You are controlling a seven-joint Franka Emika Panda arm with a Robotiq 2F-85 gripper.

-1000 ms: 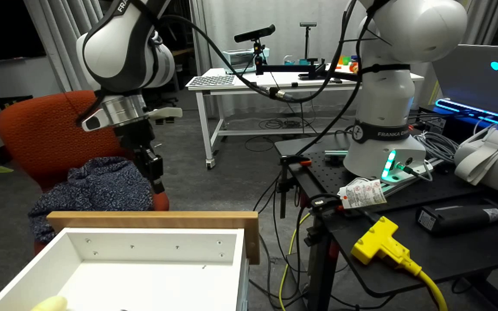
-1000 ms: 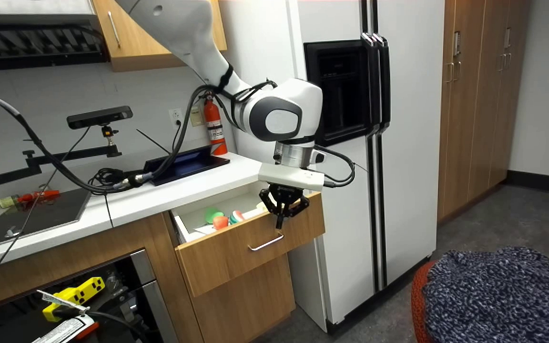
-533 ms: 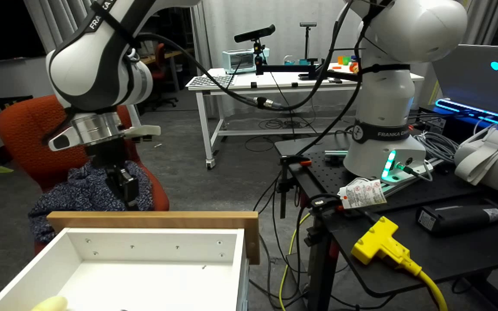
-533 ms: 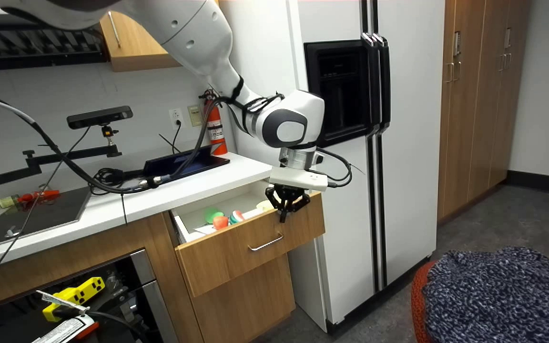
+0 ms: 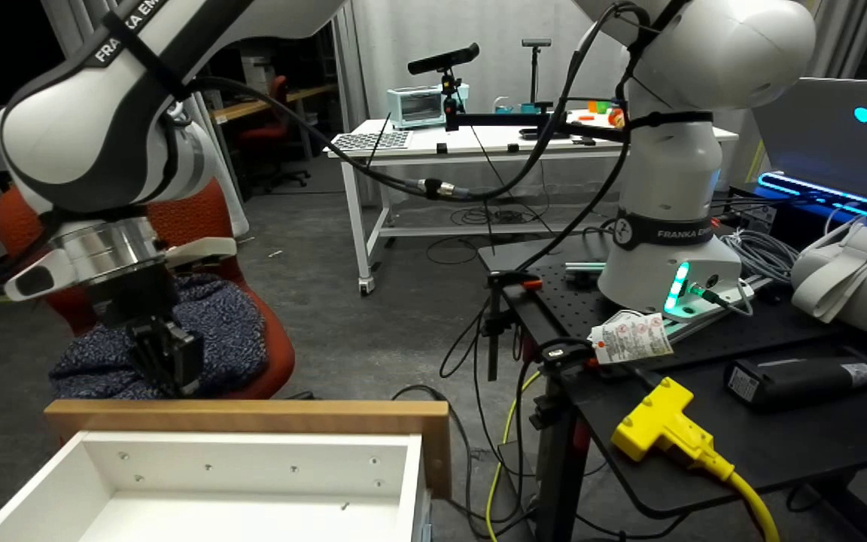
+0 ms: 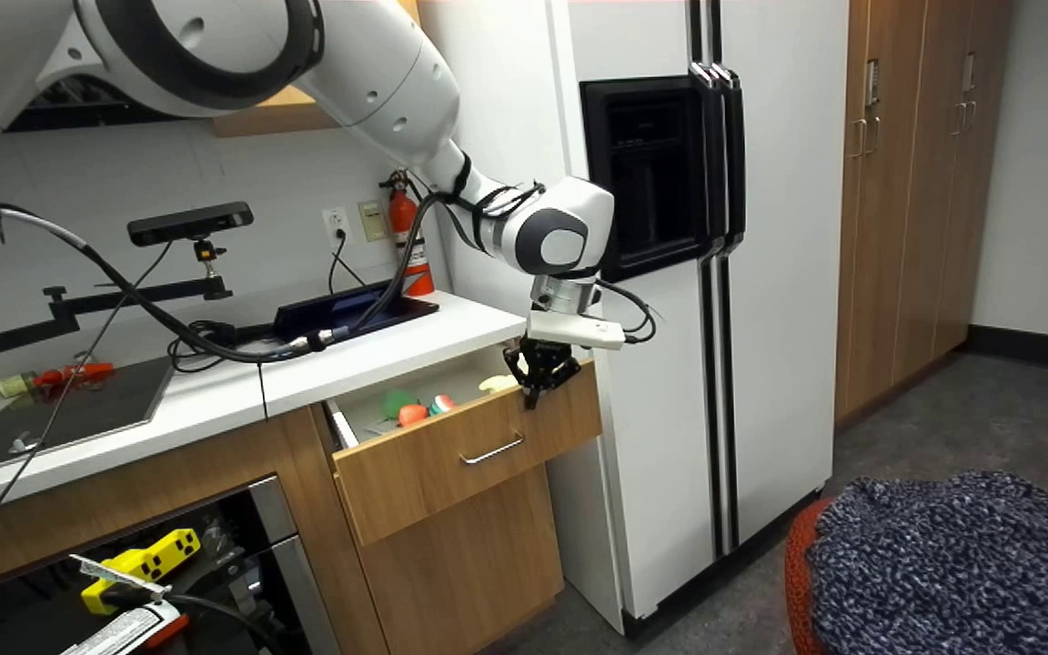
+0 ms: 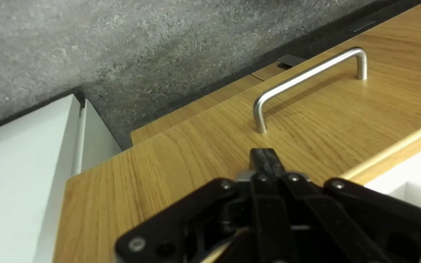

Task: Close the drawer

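Observation:
The drawer has a wooden front (image 6: 433,478) and white inner walls (image 5: 253,459). It stands partly pulled out beneath the white counter. Its metal handle (image 6: 492,450) also shows in the wrist view (image 7: 309,73). My gripper (image 6: 531,402) is on the outer side of the drawer front, near its top edge, toward the end by the fridge. In the wrist view my gripper (image 7: 267,150) has its fingers shut together with nothing between them. They lie against or very close to the wood beside the handle; exact contact is hard to see. The fingertips are partly hidden in an exterior view (image 5: 177,390).
Small toys, including an orange one (image 6: 412,415), lie inside the drawer. The fridge (image 6: 651,382) stands close beside it. The orange chair (image 5: 275,354) with a dark cloth is behind the gripper. A white counter (image 6: 306,364) lies above the drawer.
My gripper first moved outward past the drawer front, then came against or close to its outer face. In the last half second the drawer has slid a little inward, its contents moving with it.

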